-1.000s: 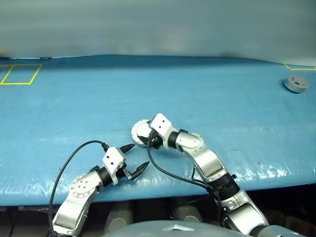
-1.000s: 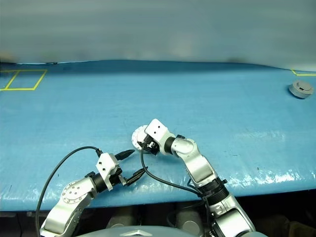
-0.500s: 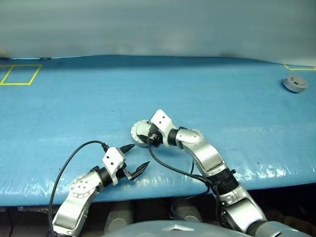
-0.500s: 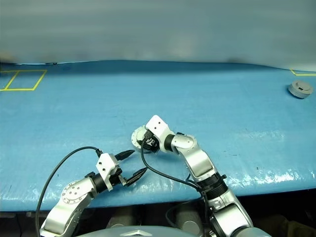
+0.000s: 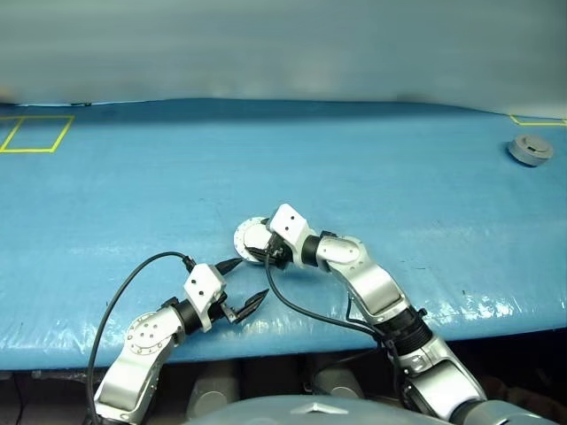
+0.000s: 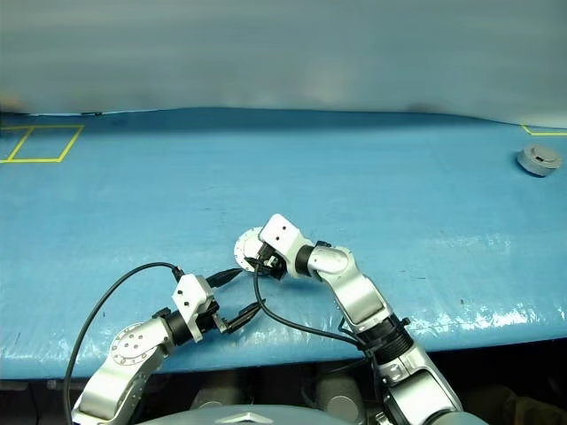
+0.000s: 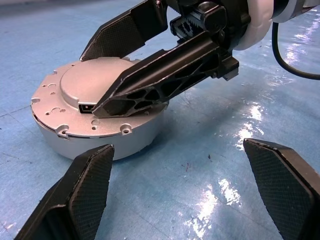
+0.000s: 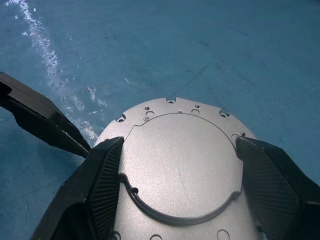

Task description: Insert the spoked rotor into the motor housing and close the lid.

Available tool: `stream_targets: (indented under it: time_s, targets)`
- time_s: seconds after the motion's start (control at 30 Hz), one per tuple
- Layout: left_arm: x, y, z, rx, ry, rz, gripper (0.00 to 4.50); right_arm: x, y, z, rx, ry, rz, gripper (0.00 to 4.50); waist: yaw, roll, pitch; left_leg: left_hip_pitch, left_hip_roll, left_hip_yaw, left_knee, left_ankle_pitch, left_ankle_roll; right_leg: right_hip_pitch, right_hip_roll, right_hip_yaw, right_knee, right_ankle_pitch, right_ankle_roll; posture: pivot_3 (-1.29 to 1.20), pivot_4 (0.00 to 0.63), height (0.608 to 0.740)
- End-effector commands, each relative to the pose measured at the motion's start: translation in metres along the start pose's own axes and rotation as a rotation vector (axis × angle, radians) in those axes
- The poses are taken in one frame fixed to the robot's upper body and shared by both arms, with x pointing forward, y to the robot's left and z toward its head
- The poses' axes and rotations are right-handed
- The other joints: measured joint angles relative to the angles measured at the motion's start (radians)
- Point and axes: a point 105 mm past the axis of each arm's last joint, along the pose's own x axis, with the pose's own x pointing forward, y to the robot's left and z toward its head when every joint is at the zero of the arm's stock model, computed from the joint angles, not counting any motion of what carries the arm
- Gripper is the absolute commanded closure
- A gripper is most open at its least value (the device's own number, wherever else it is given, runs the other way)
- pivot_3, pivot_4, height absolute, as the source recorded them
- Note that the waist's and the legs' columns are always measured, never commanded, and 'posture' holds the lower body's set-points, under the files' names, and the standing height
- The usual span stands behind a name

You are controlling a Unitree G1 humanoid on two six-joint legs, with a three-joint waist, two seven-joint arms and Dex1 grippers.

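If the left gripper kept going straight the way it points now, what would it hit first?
Probably the round silver-grey motor housing lying on the blue table, with the right gripper straddling it. The left gripper stands open, aimed roughly there; depth is uncertain.

Housing (image 5: 249, 237) between right fingers (image 8: 102, 185)

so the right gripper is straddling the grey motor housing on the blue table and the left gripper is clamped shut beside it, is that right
Not quite. The left gripper is open, not shut: the left wrist view shows its fingers spread wide with bare table between them. The rest holds: the right gripper straddles the grey motor housing, one finger on each side.
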Motion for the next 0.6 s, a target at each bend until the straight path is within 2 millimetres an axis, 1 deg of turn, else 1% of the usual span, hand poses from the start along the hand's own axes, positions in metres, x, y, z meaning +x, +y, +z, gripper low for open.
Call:
stream_targets:
  time_s: [0.03,0.17,0.27,0.6]
  targets:
    - [0.0006,0.0006,0.0116,0.022,-0.046,-0.001,0.0,0.0035,0.012,-0.0122,0.013,0.043,0.049,1.25,0.0,0.0,0.0,0.0,0.0,0.0,0.0,0.0,0.0,0.0,0.0,0.0,0.0,0.0,0.0,0.0,0.15,0.74]
    - [0.0007,0.0008,0.0116,0.023,-0.045,0.0,0.0,0.005,0.0096,-0.0139,0.015,0.042,0.032,1.25,0.0,0.0,0.0,0.0,0.0,0.0,0.0,0.0,0.0,0.0,0.0,0.0,0.0,0.0,0.0,0.0,0.15,0.74]
    - [0.0008,0.001,0.0116,0.023,-0.045,0.002,0.0,0.0068,0.0082,-0.0103,0.018,0.009,0.025,1.25,-0.001,0.0,0.0,0.0,0.0,0.0,0.0,0.0,0.0,0.0,0.0,0.0,0.0,0.0,0.0,0.0,0.15,0.74]
    - [0.0014,0.0013,0.0119,0.023,-0.046,0.002,0.0,0.0132,0.0047,-0.0059,-0.018,-0.009,0.059,1.25,-0.002,0.0,0.0,0.0,0.001,0.0,0.0,0.0,0.0,0.0,0.003,0.0,0.001,0.001,-0.002,0.0,0.15,0.74]
